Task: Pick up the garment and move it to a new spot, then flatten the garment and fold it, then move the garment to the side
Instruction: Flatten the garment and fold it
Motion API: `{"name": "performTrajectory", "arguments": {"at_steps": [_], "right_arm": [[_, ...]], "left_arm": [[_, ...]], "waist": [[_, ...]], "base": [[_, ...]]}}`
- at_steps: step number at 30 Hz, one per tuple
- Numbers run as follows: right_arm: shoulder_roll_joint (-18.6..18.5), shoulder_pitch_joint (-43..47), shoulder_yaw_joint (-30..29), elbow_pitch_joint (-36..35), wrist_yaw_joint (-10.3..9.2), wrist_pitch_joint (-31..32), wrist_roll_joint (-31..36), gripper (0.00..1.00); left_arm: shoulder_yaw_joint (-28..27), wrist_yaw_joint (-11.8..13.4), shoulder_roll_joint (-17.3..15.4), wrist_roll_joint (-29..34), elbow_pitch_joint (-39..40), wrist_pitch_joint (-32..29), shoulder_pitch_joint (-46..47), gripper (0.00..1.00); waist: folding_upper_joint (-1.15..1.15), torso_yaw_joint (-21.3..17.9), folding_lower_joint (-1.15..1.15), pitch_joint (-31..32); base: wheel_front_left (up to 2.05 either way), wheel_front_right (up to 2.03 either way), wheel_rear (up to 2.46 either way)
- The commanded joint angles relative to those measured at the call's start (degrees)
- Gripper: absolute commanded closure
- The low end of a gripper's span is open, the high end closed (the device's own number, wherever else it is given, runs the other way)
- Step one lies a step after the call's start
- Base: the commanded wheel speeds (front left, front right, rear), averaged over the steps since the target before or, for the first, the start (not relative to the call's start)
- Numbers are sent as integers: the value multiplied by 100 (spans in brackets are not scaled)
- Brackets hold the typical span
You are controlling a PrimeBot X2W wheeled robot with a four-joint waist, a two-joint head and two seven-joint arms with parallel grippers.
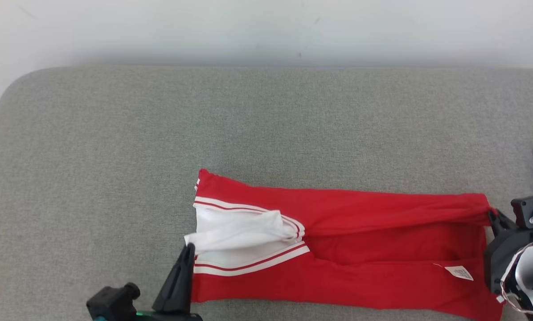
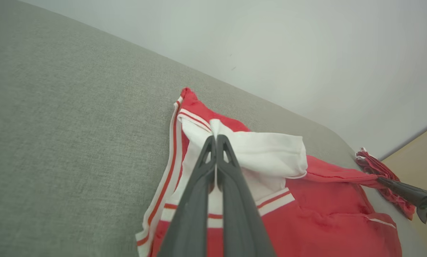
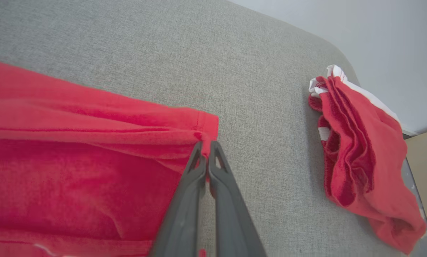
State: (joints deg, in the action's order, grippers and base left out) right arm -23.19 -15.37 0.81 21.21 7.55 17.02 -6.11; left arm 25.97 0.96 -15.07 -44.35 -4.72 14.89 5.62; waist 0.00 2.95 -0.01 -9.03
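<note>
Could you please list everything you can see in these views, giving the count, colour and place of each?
red garment: one, red with white striped trim and a white fold, spread across the near middle of the cushion.
care label: one, white, on the near right part of the red garment.
second garment: one, red with white trim, bunched at the cushion's right edge.
cushion: one, grey fabric, under both garments.
wall: one, white, behind the cushion.
left gripper: one, dark, shut on the white fold at the red garment's left end.
right gripper: one, dark, shut on the red garment's far right corner.
</note>
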Motion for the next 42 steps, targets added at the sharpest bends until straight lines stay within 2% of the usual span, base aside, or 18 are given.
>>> {"name": "performTrajectory", "arguments": {"at_steps": [1, 13, 14, 15, 16, 19, 27, 37, 42], "right_arm": [[-18, 110, -4, -8, -16, 50, 50, 100], [-49, 500, 149, -176, -16, 312, -20, 100], [-31, 526, 155, -175, -16, 343, -38, 90], [-9, 548, 153, -192, -16, 342, -48, 16], [10, 561, 145, -218, -16, 329, -51, 0], [84, 624, 105, -275, -16, 272, -103, 0], [465, 1022, -309, -799, -16, -200, -387, 0], [1106, 1550, -745, -1314, -16, -1145, -623, 0], [1295, 1705, -720, -1315, -16, -1597, -708, 0]], "left_arm": [[20, -46, 28, 80, -66, 33, -122, 100], [-95, -26, 159, 444, -582, 34, -241, 100], [-112, 7, 156, 519, -644, 34, -240, 84], [-72, -10, 144, 549, -729, 34, -246, 43], [-50, 0, 148, 590, -800, 34, -245, 0], [-128, 52, 188, 765, -932, 34, -227, 0], [-1054, 186, 431, 1617, -594, 35, -435, 0], [-2134, -70, 829, 2633, 162, 30, -966, 0], [-2373, 4, 979, 2934, 292, 30, -1163, 0]], "waist": [[0, 29, 1, 58], [0, 2, 1, 174], [0, -10, 1, 189], [0, -20, 1, 198], [0, -29, 1, 207], [0, -49, 1, 245], [0, -54, 1, 483], [0, -171, 1, 841], [0, -245, 1, 980]], "base": [[0, 0, 0], [0, 0, 0], [0, 0, 0], [0, 0, 0], [0, 0, 0], [0, 0, 0], [0, 0, 0], [0, 0, 0], [0, 0, 0]]}}
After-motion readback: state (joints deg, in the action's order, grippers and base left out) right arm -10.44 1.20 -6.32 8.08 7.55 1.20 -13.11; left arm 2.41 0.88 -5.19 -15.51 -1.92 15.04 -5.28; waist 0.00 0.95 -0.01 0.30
